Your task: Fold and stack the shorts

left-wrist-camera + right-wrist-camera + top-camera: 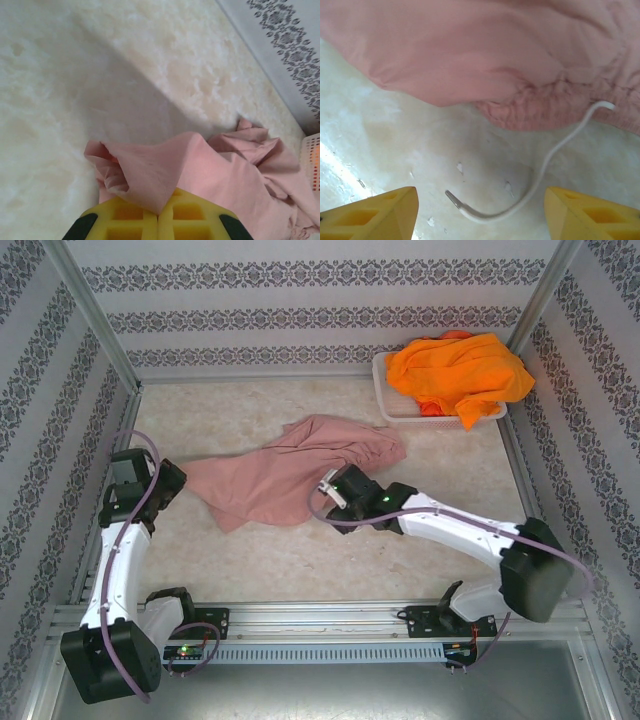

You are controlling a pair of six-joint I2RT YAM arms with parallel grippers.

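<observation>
I have the pink shorts [290,472] lying crumpled and unfolded near the middle of the table [300,560], spread from the left arm's wrist across towards the far right, with the cloth bunched into ridges instead of flat. On my left wrist camera the left gripper [158,216] is clenched: the two yellow fingers [125,220] meet along a single seam and a fold of the pink cloth comes up out of that seam, so it is grasping the left edge of the pink shorts, and the cloth rises in a small peak right above the pinch before trailing off to the right. On my right wrist camera the right gripper [481,212] is released, its yellow fingers [375,212] standing wide apart at the two lower corners with bare table between them and nothing held. Just ahead of it lies the gathered waist of the pink shorts, and a white drawstring [535,180] curls out of that waist onto the table, its metal tip resting between the spread fingers without touching either one. From the overhead view the right gripper sits at the near right edge of the pink cloth. The orange shorts [460,375] are heaped over the white mesh basket [390,405] in the far right corner, draped past its rim, well apart from both grippers
</observation>
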